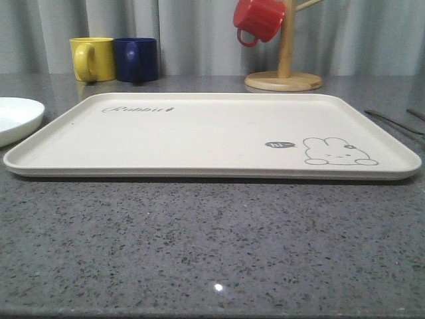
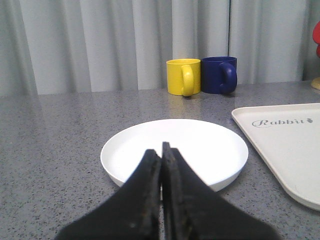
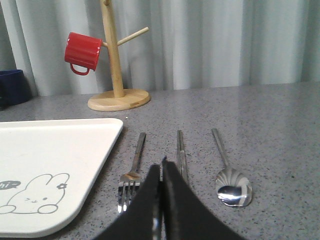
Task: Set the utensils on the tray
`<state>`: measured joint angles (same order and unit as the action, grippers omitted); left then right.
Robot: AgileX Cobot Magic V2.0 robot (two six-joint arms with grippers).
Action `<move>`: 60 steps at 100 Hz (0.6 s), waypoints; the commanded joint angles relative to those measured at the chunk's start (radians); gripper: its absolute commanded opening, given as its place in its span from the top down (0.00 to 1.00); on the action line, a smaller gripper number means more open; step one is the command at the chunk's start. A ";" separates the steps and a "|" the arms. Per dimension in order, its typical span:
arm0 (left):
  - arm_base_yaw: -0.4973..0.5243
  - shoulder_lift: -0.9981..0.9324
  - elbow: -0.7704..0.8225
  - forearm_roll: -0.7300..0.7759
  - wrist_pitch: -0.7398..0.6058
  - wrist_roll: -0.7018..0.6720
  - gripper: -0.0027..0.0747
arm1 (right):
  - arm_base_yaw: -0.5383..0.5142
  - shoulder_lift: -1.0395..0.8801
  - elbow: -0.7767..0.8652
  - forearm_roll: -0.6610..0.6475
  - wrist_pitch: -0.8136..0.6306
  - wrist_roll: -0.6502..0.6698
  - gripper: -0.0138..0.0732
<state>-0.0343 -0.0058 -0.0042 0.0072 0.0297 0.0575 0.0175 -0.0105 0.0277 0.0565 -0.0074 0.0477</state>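
The cream tray (image 1: 199, 133) lies in the middle of the table with nothing on it; its rabbit corner (image 3: 50, 150) is in the right wrist view. Beside that corner, on the grey table, lie the utensils side by side: a fork (image 3: 134, 165), a knife and a spoon (image 3: 227, 170). In the front view they appear as thin dark lines (image 1: 392, 121) at the right edge. My right gripper (image 3: 161, 167) is shut and empty, low over the table between fork and knife. My left gripper (image 2: 161, 150) is shut and empty in front of a white plate (image 2: 200, 145).
The round white plate (image 1: 13, 116) sits left of the tray. A yellow mug (image 1: 93, 58) and a blue mug (image 1: 136, 58) stand at the back left. A wooden mug tree (image 1: 284, 80) with a red mug (image 1: 259, 20) stands at the back right.
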 commanded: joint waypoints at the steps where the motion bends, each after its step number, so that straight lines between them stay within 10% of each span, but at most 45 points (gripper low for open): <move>1: 0.000 -0.032 0.042 -0.001 -0.085 -0.007 0.99 | -0.006 -0.021 -0.018 -0.004 -0.074 -0.008 0.92; 60: 0.000 -0.022 -0.067 -0.007 -0.030 -0.007 0.99 | -0.003 -0.021 -0.018 -0.004 -0.074 -0.008 0.92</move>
<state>-0.0343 -0.0058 -0.0128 0.0091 0.0421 0.0575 0.0175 -0.0105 0.0277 0.0565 -0.0074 0.0477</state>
